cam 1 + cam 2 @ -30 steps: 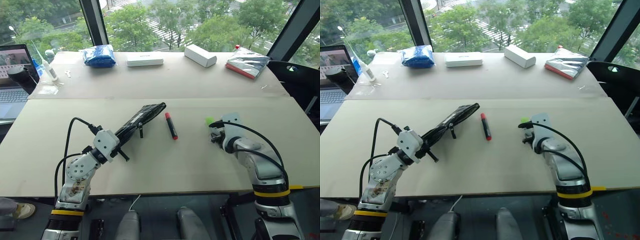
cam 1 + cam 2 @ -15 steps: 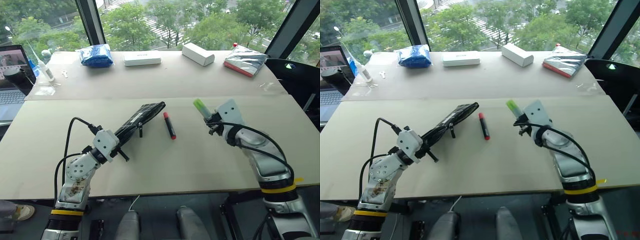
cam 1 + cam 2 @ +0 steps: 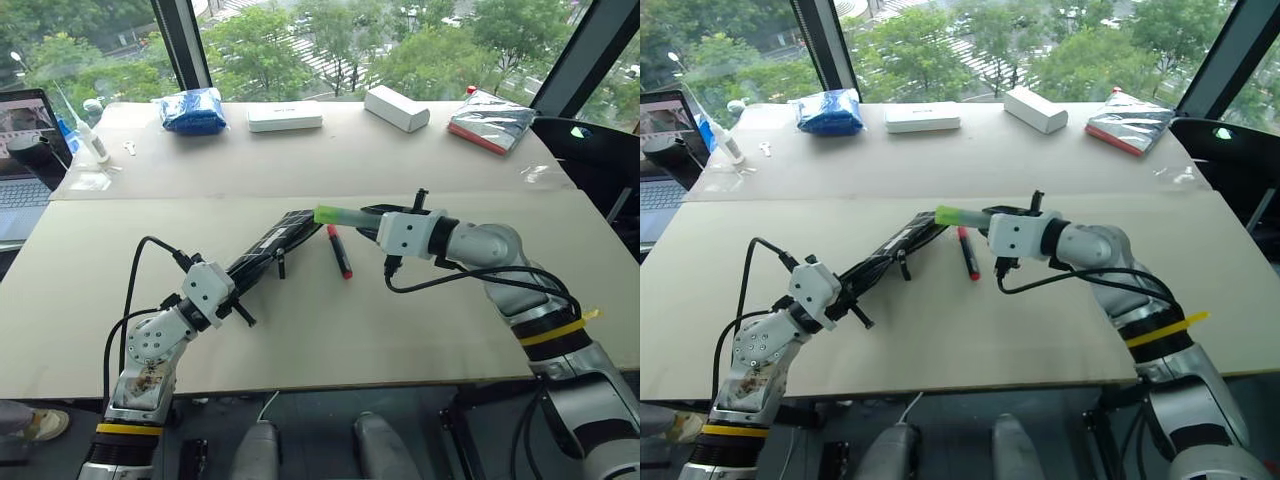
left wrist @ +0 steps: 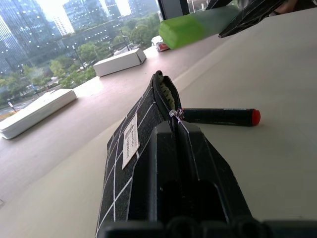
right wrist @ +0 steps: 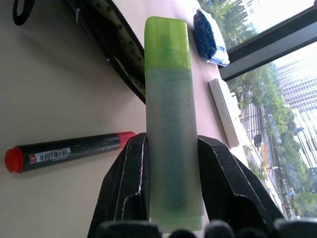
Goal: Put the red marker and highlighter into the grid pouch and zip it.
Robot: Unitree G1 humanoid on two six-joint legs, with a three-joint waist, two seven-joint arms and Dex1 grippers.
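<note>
highlighter [image 3: 340, 215] aloft, red marker [image 3: 340, 251] flat, grid pouch [image 3: 275, 243] open

Showing black fabric crossed by thin white grid lines, plus a small white label and a pale green dotted lining at the open mouth: the flat rectangular grid pouch [image 4: 130, 148]. Pairing a bright yellow-green cap with a pale, frosted translucent body: the stubby highlighter [image 5: 170, 119]. Wearing black along its slim barrel, with red at both ends and a white barcode strip: the red marker [image 5: 67, 149]. Looking plain beige all over: the wide flat table [image 3: 330, 340]. Sitting deep blue at the far edge: the crumpled blue cloth bundle [image 3: 194, 110]. Appearing plain white: two oblong boxes [image 3: 285, 116].
</note>
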